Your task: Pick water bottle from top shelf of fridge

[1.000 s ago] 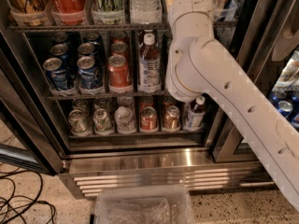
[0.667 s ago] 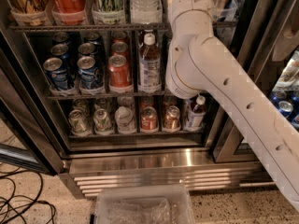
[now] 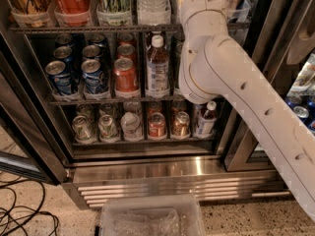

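Note:
The water bottle (image 3: 152,1), clear and ribbed, stands on the top shelf (image 3: 98,29) of the fridge (image 3: 167,173) in a clear holder; its cap is cut off by the top edge of the camera view. My white arm (image 3: 216,77) rises from the lower right and reaches up just right of the bottle. My gripper is past the top edge, above the arm's last white link (image 3: 204,6), and does not show.
On the top shelf, left of the bottle, stand a red cola cup (image 3: 73,1) and other drinks in holders. The racks below hold cans and a brown-drink bottle (image 3: 157,65). A clear plastic bin (image 3: 150,218) sits on the floor in front. Cables (image 3: 24,215) lie at the lower left.

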{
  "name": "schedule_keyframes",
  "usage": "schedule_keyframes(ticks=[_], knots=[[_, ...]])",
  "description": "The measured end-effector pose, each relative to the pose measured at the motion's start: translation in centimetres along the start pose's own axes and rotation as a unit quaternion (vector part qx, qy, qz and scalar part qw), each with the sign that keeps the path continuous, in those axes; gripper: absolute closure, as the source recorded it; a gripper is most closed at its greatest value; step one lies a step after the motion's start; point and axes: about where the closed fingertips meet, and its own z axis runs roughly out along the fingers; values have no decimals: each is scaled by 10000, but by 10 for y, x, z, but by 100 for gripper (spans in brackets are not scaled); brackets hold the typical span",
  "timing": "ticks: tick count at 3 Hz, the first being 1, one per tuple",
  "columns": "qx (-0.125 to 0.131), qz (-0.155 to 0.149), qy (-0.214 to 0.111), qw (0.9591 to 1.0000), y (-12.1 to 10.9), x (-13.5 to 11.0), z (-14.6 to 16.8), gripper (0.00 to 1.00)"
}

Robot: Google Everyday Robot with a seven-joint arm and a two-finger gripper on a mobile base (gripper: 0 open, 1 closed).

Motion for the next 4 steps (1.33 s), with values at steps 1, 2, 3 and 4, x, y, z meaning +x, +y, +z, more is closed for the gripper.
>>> schedule_keyframes(ticks=[1,2,3,4], knots=[[-92,77,-81,9999,-1,-4,-4,100],[-191,161,-235,9994,0,-14,-11,100],[-386,330,-585,9970,3,-44,-21,100],[-580,474,-954,9926,8,-85,-23,100]])
